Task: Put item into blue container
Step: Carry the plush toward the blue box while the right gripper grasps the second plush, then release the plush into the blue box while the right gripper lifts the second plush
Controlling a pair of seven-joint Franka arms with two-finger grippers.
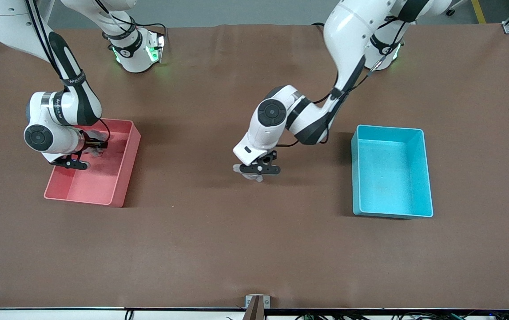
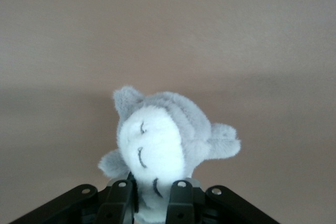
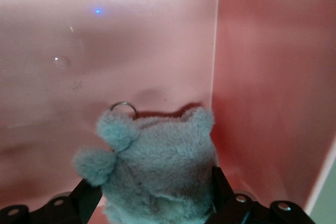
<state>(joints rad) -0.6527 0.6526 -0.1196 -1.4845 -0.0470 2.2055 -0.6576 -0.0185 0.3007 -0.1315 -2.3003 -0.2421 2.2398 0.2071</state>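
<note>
Bins hold one loose item: right gripper (image 1: 86,153) is open around grey plush (image 3: 157,166) inside pink bin (image 1: 123,178); left gripper (image 1: 254,174) pinches grey-and-white plush (image 2: 163,140); blue container (image 1: 390,173) empty.

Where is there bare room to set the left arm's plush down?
The blue container is bare inside. Open table lies between it and the left end effector holding the grey plush. The pink bin is crowded by the right end effector.

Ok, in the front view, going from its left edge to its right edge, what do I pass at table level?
Pink bin with the right gripper in it, open around a grey plush toy → left gripper over the bare table, holding a second grey plush toy → blue container.
</note>
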